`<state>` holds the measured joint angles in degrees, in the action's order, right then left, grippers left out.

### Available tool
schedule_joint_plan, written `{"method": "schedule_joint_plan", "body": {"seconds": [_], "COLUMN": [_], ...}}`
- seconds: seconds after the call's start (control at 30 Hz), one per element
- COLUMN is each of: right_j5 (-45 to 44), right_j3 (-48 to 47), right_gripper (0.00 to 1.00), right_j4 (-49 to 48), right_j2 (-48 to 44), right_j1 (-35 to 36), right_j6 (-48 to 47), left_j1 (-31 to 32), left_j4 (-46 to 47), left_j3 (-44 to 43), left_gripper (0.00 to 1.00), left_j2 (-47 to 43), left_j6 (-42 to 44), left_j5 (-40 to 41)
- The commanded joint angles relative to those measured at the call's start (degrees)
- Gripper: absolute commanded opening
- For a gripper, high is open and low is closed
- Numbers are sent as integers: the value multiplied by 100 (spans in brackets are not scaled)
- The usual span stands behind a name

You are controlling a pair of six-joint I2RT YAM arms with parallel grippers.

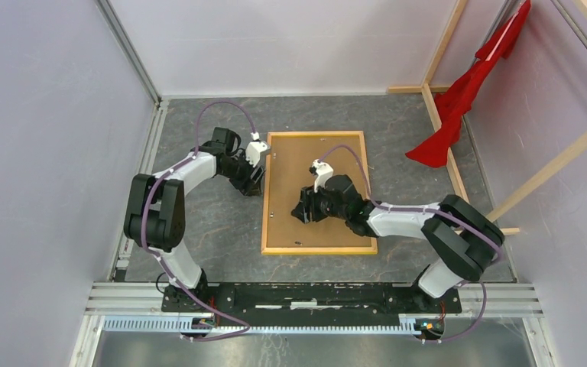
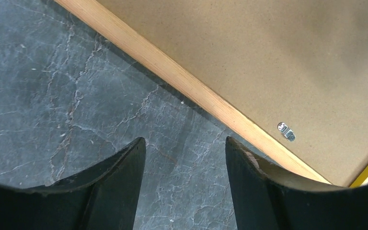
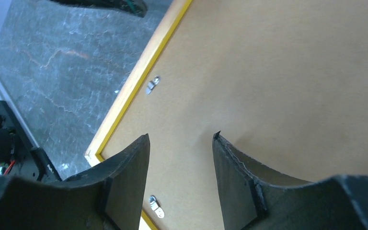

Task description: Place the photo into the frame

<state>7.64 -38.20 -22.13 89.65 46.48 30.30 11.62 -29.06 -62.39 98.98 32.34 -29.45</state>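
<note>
Grey marbled counter carries all items.

Left claw: positioned at the frame's left rail, near the middle of its length, over bare counter just outside the rail. Its fingers stand partly apart with only counter surface showing between them; nothing is gripped.

Frame: lying flat at the centre of the counter, back side up, with pale wood rails showing. A strip of yellow is visible along its edge in the wrist views. Brown backing board sits inside the rails and fills the opening. Small metal clips lie on the board close to the rail.

Right claw: over the middle of the board, pointing down at it, fingers partly apart, nothing between them. The tips are clear of the board.

Right side: bare wooden beams stand by the wall, with a red cloth draped over them.
</note>
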Motion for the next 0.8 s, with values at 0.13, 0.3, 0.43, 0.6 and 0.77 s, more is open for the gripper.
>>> {"method": "schedule_joint_plan", "body": {"seconds": [0.13,0.3,0.43,0.6,0.77], "right_j5": [417,517,494,475,510], "right_j3": [-539,-639,-825,-1024,-1276], "right_gripper": [57,58,59,60,60], "right_j4": [-881,-1126,-1075,-987,-838], "right_j2": [749,1095,1310,1512,1736], "right_j1": [365,447,473,481,485], "right_j6": [134,153,90,21,-39], "left_j1": [16,42,51,55,60], "left_j4": [189,220,225,224,222], "left_j3": [-45,-95,-134,-116,-124], "left_gripper": [67,64,57,56,54], "left_j2": [97,263,403,438,446], "left_j6": [-30,-36,-20,35,27], "left_j5": [-499,-498,-433,-402,-405]}}
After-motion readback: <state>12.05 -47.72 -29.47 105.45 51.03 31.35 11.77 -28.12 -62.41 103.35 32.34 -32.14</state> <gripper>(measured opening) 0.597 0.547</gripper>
